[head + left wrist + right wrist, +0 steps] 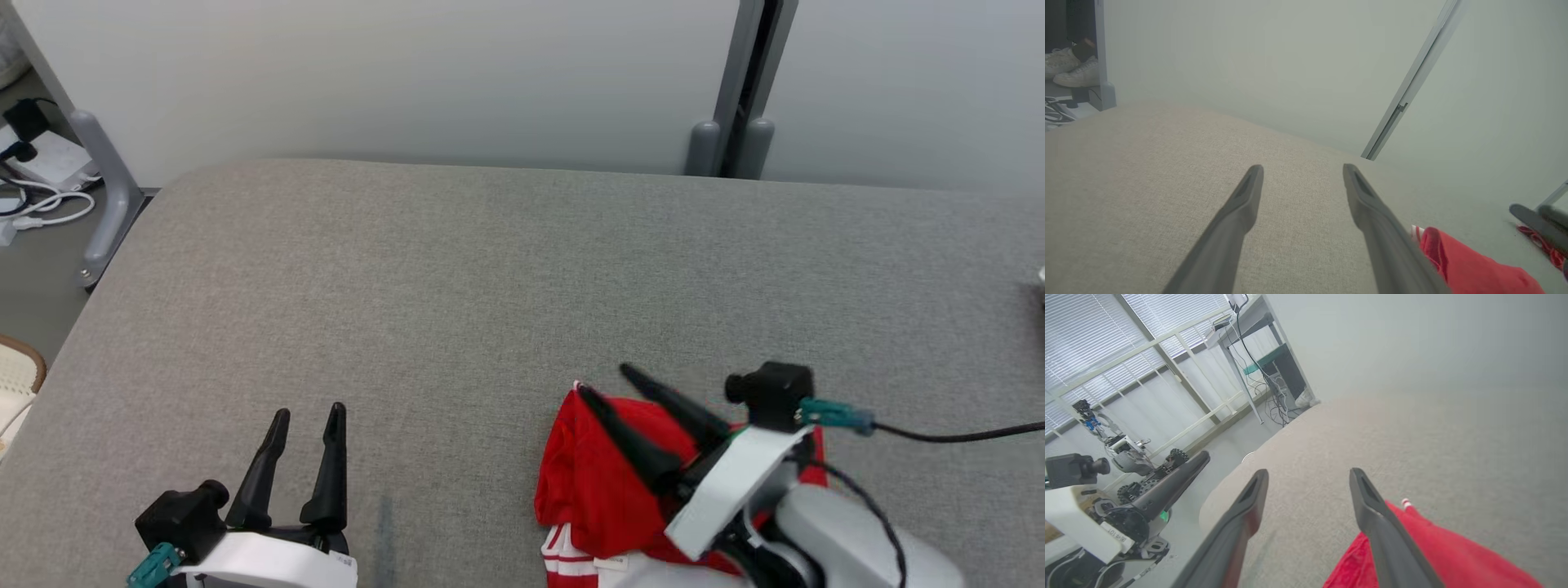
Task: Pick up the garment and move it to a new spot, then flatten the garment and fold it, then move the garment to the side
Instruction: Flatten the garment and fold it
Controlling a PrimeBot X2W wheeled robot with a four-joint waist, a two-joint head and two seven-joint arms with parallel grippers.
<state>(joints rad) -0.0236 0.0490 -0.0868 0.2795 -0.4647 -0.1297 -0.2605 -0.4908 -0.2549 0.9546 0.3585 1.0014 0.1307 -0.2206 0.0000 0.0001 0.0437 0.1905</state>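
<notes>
The right gripper (604, 380), wide open and empty, is moving fast well above the garment (592, 482), which is lying folded at the table's (490, 286) near edge, well apart from the open, empty left gripper (309, 409).

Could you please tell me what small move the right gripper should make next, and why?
Probably lift the right gripper up and back, clear of the red garment. Its jaws stand open with nothing between them, and the garment lies folded on the grey surface beneath them, so it looks set down rather than awaiting a grasp.
</notes>
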